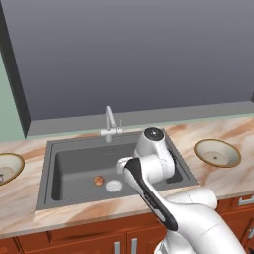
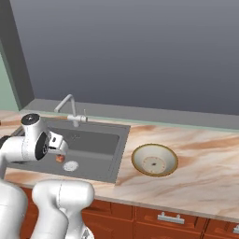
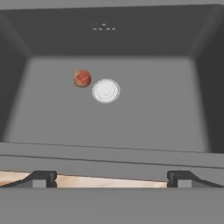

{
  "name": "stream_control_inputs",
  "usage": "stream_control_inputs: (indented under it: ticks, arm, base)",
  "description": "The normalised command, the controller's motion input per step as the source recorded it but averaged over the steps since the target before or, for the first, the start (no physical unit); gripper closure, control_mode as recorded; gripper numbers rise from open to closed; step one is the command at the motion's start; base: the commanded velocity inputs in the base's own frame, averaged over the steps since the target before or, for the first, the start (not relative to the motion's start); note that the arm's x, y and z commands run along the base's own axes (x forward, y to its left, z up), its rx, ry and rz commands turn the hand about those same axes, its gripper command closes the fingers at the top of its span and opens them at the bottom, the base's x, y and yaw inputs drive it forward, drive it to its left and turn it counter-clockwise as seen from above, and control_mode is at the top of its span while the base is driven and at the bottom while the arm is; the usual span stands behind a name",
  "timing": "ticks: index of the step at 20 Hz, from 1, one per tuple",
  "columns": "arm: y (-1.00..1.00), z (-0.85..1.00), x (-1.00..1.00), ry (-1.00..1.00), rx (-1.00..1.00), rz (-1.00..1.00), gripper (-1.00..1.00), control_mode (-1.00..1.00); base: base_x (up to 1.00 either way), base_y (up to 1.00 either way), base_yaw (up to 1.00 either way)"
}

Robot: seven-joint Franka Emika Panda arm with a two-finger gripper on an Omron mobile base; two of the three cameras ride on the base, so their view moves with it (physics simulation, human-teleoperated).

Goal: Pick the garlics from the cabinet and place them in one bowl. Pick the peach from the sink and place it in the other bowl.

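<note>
Dark grey is the colour of the one sink (image 1: pixel 74 171), which is set into a marbled bench (image 2: pixel 196 177). One peach (image 3: pixel 82 78) is seen on the sink floor, just beside the single round silver drain (image 3: pixel 106 90) and apart from the walls. One faucet (image 1: pixel 110 123) is mounted behind the basin. Two bowls are counted: one right bowl (image 2: pixel 154 159) and one left bowl (image 1: pixel 7 167) at the frame edge. The hand (image 3: pixel 111 178) is held above the near rim, fingers spread wide, nothing pinched.
</note>
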Motion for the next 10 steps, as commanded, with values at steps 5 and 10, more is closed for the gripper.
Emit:
stream_control_inputs:
  ticks: [5,10]
  arm:
    - [0.27,-0.30,0.09,0.03,0.01,0.03,-1.00,-1.00]
    - [0.32,-0.23,0.24,0.03,0.00,0.02,-1.00,-1.00]
  base:
    - [0.00,0.00,0.00]
    - [0.00,0.00,0.00]
